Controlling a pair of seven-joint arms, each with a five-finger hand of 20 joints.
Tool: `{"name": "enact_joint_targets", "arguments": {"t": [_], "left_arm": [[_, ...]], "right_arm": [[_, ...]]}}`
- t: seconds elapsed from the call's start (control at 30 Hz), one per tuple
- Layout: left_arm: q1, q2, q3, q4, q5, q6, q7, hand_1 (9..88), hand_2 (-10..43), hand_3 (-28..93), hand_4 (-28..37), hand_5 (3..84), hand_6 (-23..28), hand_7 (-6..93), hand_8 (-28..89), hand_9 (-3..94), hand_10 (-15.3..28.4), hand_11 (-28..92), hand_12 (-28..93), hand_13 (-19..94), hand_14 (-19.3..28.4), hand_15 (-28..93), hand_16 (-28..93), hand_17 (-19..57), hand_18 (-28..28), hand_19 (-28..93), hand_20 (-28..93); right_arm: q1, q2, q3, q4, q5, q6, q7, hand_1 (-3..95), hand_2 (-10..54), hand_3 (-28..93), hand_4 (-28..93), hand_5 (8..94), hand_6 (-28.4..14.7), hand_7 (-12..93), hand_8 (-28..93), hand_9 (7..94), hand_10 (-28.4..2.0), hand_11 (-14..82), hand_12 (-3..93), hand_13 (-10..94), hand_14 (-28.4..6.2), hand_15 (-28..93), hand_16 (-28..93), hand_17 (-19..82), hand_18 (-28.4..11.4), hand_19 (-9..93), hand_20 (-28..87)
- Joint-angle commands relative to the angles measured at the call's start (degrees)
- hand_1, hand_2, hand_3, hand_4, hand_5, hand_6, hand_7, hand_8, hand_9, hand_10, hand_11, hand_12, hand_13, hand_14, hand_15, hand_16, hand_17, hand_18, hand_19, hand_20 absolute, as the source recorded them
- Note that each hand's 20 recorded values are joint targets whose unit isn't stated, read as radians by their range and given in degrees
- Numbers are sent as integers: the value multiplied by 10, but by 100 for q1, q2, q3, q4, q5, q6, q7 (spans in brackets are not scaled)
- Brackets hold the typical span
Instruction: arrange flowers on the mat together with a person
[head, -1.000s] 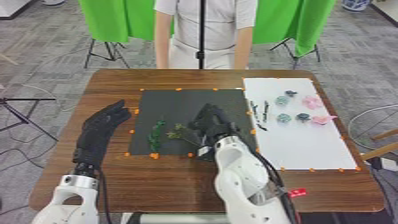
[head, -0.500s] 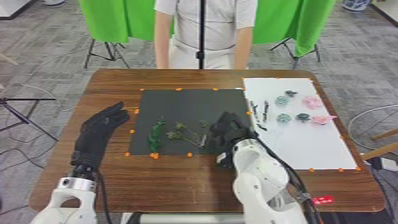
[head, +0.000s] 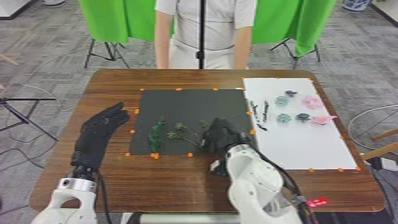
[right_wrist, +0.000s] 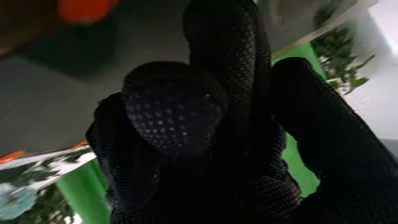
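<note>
In the head view, my right hand (head: 222, 136) is over the right part of the dark mat (head: 182, 102), near its front edge, its fingers mostly curled closed. A dark green sprig (head: 156, 136) lies on the mat's left part, with a branching paler sprig (head: 180, 133) beside it. A small bit of greenery (head: 203, 123) shows by my right hand's fingertips, the rest hidden by the glove. My left hand (head: 104, 122) stands open left of the mat. In the right wrist view, my right hand (right_wrist: 218, 165) has curled fingers with the thumb in front; its contact with any stem is unclear.
A white sheet (head: 293, 145) lies right of the mat, holding two thin dark stems (head: 266, 111), pink flowers (head: 312, 102), several bluish-green ones (head: 283, 118) and a small purple one (head: 290, 93). Orange markers (head: 155, 156) edge the mat. A person stands beyond the table, arms down.
My right hand has drawn back from farther up the mat, shifted right, then come slightly left again. The left hand has stayed in place.
</note>
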Motion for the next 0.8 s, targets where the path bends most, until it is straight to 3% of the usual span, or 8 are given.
{"name": "enact_joint_targets", "arguments": {"t": [0.03,0.3,0.47,0.7,0.8], "left_arm": [[83,-65,-31,-14,10,-4,-58,260,-80,657,-173,458,29,131,-54,420,121,155,158,342,166,118,72,51,137,66,210],[127,-88,-42,-36,12,9,-53,259,-80,658,-173,457,28,130,-54,420,120,155,158,341,166,119,71,50,137,67,209],[170,-105,-77,-54,13,26,-60,259,-80,657,-173,457,28,131,-54,421,120,156,158,341,166,119,71,49,138,67,209],[138,-91,-35,-95,72,-13,-56,259,-79,657,-173,458,28,131,-54,421,121,155,158,341,166,118,71,50,138,66,208],[110,-68,-14,-121,113,-67,-28,260,-79,656,-174,459,29,131,-54,422,121,156,157,343,165,117,70,54,134,61,205]], "right_arm": [[-81,8,-220,-64,34,-186,-107,301,104,721,1,861,-1,130,-39,937,-115,336,186,937,-33,558,258,637,-171,932,551],[-75,48,-221,-177,185,-285,-84,300,103,721,5,861,-1,130,-37,937,-115,338,186,937,-32,561,255,638,-171,932,551],[-121,62,-30,-594,644,-429,84,300,104,719,5,863,-1,127,-41,937,-115,340,184,937,-31,563,253,648,-167,932,555],[-162,226,903,-1071,3151,517,402,292,105,715,-7,867,1,132,-90,937,-115,338,180,937,-30,567,243,655,-160,932,564],[-321,387,1595,-907,4821,1164,-243,298,106,708,-31,822,-7,132,-69,921,-117,238,200,936,-46,433,293,614,-151,932,366]]}}
